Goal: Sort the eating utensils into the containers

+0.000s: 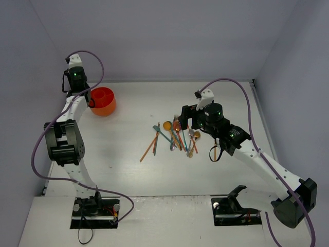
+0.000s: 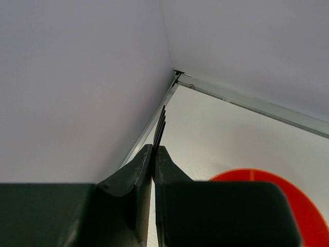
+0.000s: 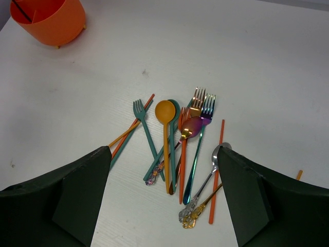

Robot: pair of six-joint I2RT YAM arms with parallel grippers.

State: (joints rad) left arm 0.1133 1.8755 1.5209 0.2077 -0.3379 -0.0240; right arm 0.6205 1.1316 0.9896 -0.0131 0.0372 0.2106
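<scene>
The utensils (image 1: 175, 136) lie in a loose pile mid-table: a teal fork (image 3: 139, 110), an orange spoon (image 3: 165, 110), a pink spoon (image 3: 191, 126), a silver spoon (image 3: 212, 171), orange chopsticks (image 3: 219, 154) and more. My right gripper (image 3: 163, 149) is open and empty high above the pile; it also shows in the top view (image 1: 185, 117). The orange-red cup (image 1: 103, 101) stands at the back left. My left gripper (image 2: 154, 149) is shut on a black fork (image 2: 160, 123), beside the cup's rim (image 2: 247, 174).
The left wall and the back wall meet close behind the cup (image 2: 177, 74). One orange stick (image 1: 215, 152) lies apart, right of the pile, under my right arm. The right wall runs along the table's right edge (image 1: 262, 118).
</scene>
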